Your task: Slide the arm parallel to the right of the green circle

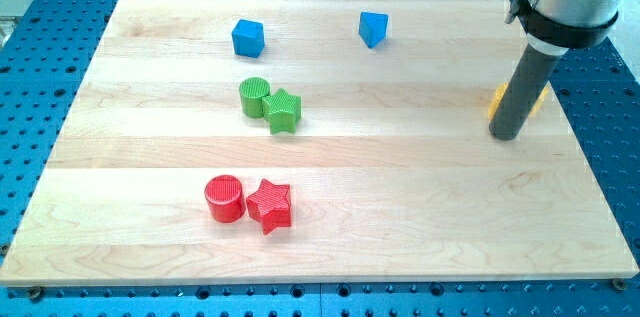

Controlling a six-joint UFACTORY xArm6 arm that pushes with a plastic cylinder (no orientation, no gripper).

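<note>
The green circle (254,96) stands left of the board's middle, touching the green star (283,110) at its lower right. My tip (506,136) rests on the board far to the view's right of both, near the right edge. It sits a little lower in the view than the green circle. A yellow block (497,103) is mostly hidden behind the rod; its shape cannot be made out.
A blue cube (248,38) and a second blue block (373,28) lie near the view's top. A red circle (224,198) touches a red star (270,205) at the lower left. The wooden board (400,217) sits on a blue perforated table.
</note>
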